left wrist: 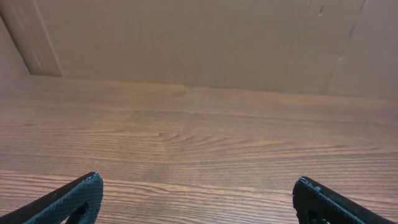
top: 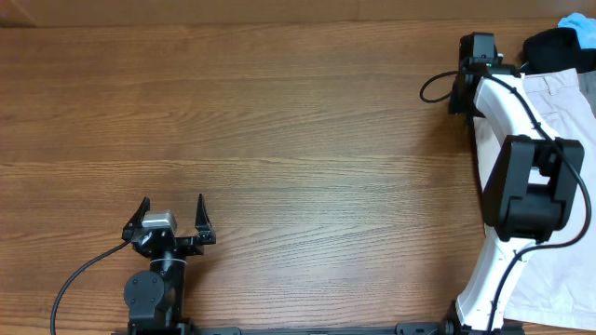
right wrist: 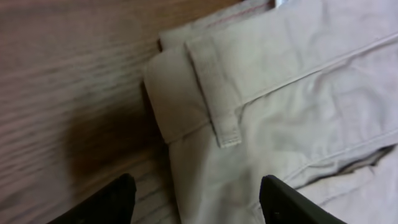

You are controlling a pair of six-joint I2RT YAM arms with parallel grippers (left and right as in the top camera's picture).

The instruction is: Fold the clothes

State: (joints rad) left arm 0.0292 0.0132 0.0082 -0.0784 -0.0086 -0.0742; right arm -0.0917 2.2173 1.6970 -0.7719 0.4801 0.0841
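A brown wood-grain table (top: 279, 121) fills most of the scene, its grain running left to right. A plain cardboard wall (left wrist: 199, 37) stands along its far edge, showing a few creases and a slanting seam toward its right side. In the far right corner sits a black object (top: 545, 48), and just beside it, cut off by the edge of the overhead view, is a bright blue item (top: 582, 33) whose kind cannot be told.

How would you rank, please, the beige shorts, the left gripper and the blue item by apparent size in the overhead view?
1. beige shorts, even though cut off by the frame.
2. left gripper.
3. blue item, also cut off.
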